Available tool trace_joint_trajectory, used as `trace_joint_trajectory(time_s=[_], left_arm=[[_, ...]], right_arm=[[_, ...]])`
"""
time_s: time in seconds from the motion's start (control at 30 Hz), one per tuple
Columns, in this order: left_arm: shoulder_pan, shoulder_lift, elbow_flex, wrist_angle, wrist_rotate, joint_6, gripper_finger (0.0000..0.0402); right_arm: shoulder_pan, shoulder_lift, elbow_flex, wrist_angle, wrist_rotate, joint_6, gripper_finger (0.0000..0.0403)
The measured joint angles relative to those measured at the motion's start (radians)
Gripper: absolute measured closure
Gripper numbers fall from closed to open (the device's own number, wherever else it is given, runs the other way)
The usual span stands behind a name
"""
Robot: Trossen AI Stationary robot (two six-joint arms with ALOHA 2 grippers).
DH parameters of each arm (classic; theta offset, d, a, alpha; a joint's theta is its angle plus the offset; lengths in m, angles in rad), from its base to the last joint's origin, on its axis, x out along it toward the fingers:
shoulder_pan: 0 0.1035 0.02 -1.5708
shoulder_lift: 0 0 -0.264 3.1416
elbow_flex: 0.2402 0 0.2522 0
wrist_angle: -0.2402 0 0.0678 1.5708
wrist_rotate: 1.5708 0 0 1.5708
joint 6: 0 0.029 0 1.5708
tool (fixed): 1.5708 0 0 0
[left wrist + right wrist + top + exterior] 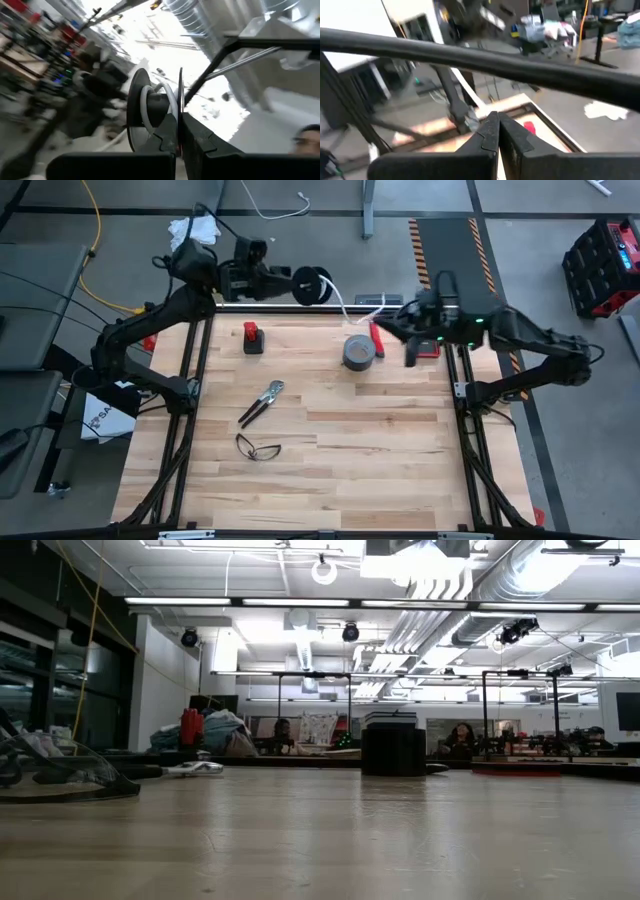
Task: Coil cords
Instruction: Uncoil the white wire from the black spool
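A small black spool (312, 285) with the white cord (146, 107) wound on its hub hangs in the air beyond the table's far edge. My left gripper (176, 137) is shut on it. A loose length of the cord (345, 308) runs from the spool toward the table's right. It ends at my right gripper (385, 328), which is shut on it over the far edge, near the grey tape roll. In the right wrist view the cord (465, 90) leads away from the fingertips (492, 122). The low view shows neither gripper. My left gripper pinches the rim of one flange (180, 107) of the spool between its two fingers, which lie along the flange's plane. The spool is lifted clear of the table, held out past the far edge. My right gripper pinches the free run of the white cord (481, 109) between its two fingertips, coming roughly level from the table's right side. The cord leaves the tips in a slack bend toward the spool and hangs clear of the table.
On the table lie a grey tape roll (358, 352), a red-handled tool (376, 338) beside it, a red and black item (253, 338), pliers (262, 401) and glasses (258, 448). A black cable of the arm crosses close in front of my right wrist camera.
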Motion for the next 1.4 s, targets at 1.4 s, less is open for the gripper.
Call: trace_joint_trajectory(time_s=[1.4], left_arm=[[-0.196,0.002,0.037,-0.378,-0.589,0.505,0.0401]], right_arm=[[0.041,0.247,0.000,0.454,0.517,0.102,0.0403]])
